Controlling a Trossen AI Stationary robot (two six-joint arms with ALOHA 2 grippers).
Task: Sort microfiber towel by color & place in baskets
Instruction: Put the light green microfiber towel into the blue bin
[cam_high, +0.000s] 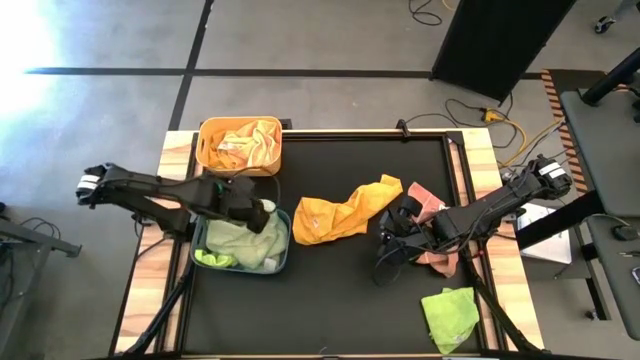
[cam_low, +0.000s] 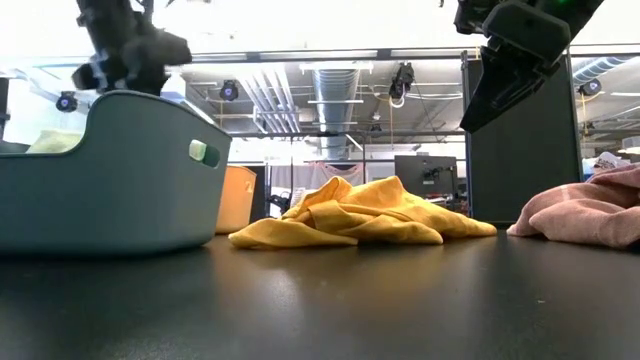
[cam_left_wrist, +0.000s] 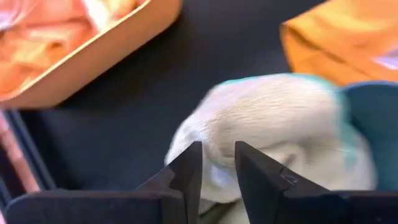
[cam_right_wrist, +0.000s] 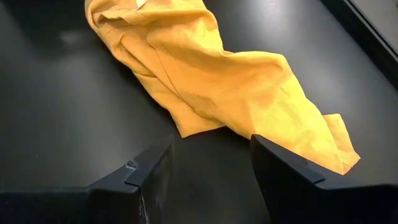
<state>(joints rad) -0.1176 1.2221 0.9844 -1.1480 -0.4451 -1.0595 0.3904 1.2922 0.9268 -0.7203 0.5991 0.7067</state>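
Observation:
The yellow-orange basket (cam_high: 240, 146) holds yellow and orange towels at the far left. The dark blue-grey basket (cam_high: 283, 250) stands nearer, with pale green and lime towels inside. My left gripper (cam_high: 262, 215) is over this basket, shut on a pale green towel (cam_left_wrist: 267, 118). A yellow towel (cam_high: 345, 210) lies crumpled on the black mat at the middle. My right gripper (cam_high: 392, 240) is open and empty, above the mat just right of the yellow towel (cam_right_wrist: 217, 81). A pink towel (cam_high: 432, 200) lies under the right arm. My left gripper pinches a bunched part of the pale green towel (cam_left_wrist: 219, 158) between its two fingers, coming from above over the blue-grey basket. One layer or several, I cannot tell. The rest of the towel bulges beyond the fingers and lies in the basket.
A lime green towel (cam_high: 450, 312) lies at the mat's near right corner. The pink towel (cam_low: 590, 210) and yellow towel (cam_low: 360, 220) rest on the mat between the blue-grey basket (cam_low: 110, 170) and the right edge. Wooden table borders flank the mat.

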